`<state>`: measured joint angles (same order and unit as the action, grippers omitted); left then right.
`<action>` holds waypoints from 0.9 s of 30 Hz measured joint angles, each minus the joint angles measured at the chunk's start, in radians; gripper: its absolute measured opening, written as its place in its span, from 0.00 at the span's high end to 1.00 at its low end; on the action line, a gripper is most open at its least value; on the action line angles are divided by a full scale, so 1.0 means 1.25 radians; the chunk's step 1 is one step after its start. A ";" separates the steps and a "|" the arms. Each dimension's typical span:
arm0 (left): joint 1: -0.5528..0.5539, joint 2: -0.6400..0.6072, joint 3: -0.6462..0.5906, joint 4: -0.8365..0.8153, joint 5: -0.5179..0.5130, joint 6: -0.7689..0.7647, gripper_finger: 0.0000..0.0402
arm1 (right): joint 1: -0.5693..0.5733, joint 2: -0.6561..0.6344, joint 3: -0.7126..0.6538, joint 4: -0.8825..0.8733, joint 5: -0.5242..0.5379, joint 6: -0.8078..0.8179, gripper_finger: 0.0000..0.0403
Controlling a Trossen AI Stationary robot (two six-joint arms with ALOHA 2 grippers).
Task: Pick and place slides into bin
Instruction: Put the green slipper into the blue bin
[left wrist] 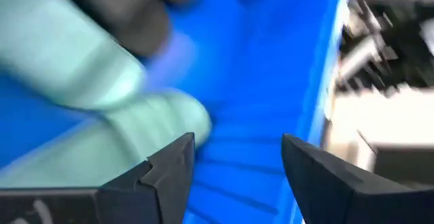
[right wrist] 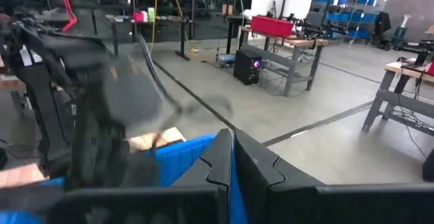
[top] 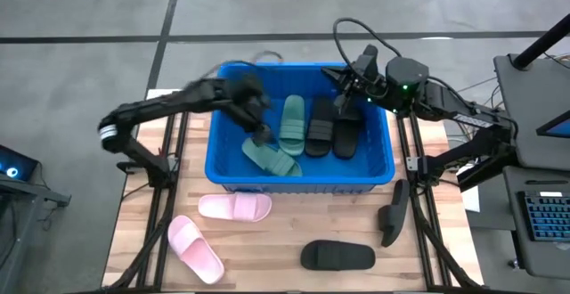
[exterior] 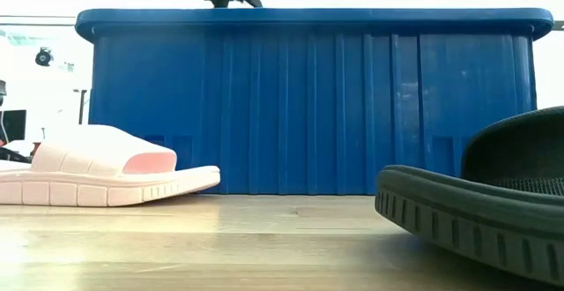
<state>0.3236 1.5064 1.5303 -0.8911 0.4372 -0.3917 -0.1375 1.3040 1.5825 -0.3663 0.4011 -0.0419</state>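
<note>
The blue bin [top: 233,180] stands at the table's far middle. Inside lie two sage green slides [top: 272,159] [top: 292,125] and two black slides [top: 334,129]. My left gripper [top: 258,126] is over the bin's left half, open and empty above a green slide [left wrist: 102,115]. My right gripper [top: 343,93] is shut and empty over the bin's far right rim. Two pink slides [top: 234,207] [top: 196,249] and one black slide [top: 337,256] lie flat on the table in front of the bin.
A black object [top: 394,212] lies on the table near the bin's right front corner. In the low view a pink slide [exterior: 106,175] and a black slide [exterior: 480,203] lie before the bin's wall [exterior: 308,106]. Bare wood shows between them.
</note>
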 joint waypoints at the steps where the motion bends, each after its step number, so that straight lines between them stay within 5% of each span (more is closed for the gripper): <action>1: -0.001 0.023 0.000 -0.007 0.042 0.014 0.49 | 0.000 0.001 0.000 -0.006 0.000 0.001 0.98; 8: 0.000 0.094 0.000 -0.172 0.062 0.142 0.49 | 0.000 -0.002 0.000 -0.074 0.002 0.032 0.98; 13: 0.004 0.093 0.000 -0.081 -0.033 0.127 0.49 | 0.000 0.003 -0.001 -0.117 0.005 0.033 0.98; 27: 0.020 0.183 -0.060 0.065 -0.043 -0.035 0.49 | 0.000 0.006 -0.002 -0.142 0.057 0.039 0.98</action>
<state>0.3489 1.7348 1.4559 -0.8095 0.3838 -0.4353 -0.1376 1.3117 1.5799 -0.5434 0.4729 0.0070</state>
